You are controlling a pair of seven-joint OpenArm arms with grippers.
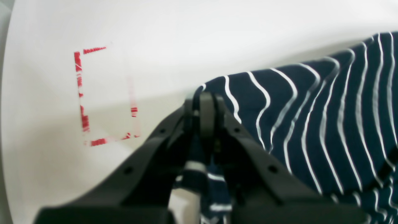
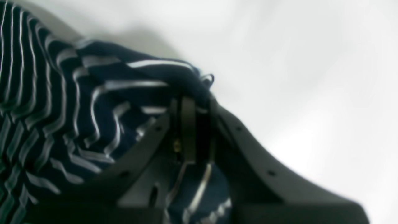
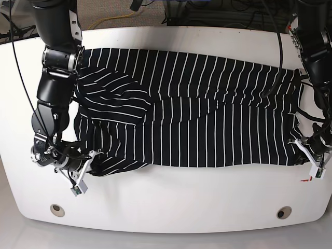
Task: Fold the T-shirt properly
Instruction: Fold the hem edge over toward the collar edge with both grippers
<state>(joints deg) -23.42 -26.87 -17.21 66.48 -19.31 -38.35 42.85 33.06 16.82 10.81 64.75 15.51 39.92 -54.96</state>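
The T-shirt (image 3: 197, 109), black with thin white stripes, lies spread across the white table (image 3: 171, 207), one part folded over at the left. At its front right corner, my left gripper (image 3: 301, 149) is shut on the T-shirt. In the left wrist view, striped cloth (image 1: 311, 118) runs between the closed fingers (image 1: 206, 109). My right gripper (image 3: 95, 156) holds the front left corner. The right wrist view shows that gripper (image 2: 189, 104) shut, with the rumpled cloth (image 2: 93, 102) pinched in it.
A broken red rectangle (image 1: 105, 96) is marked on the table just beyond the left gripper. Two round holes (image 3: 57, 209) (image 3: 282, 212) sit near the table's front edge. Cables (image 3: 218, 10) lie behind the far edge. Both arms stand over the table's ends.
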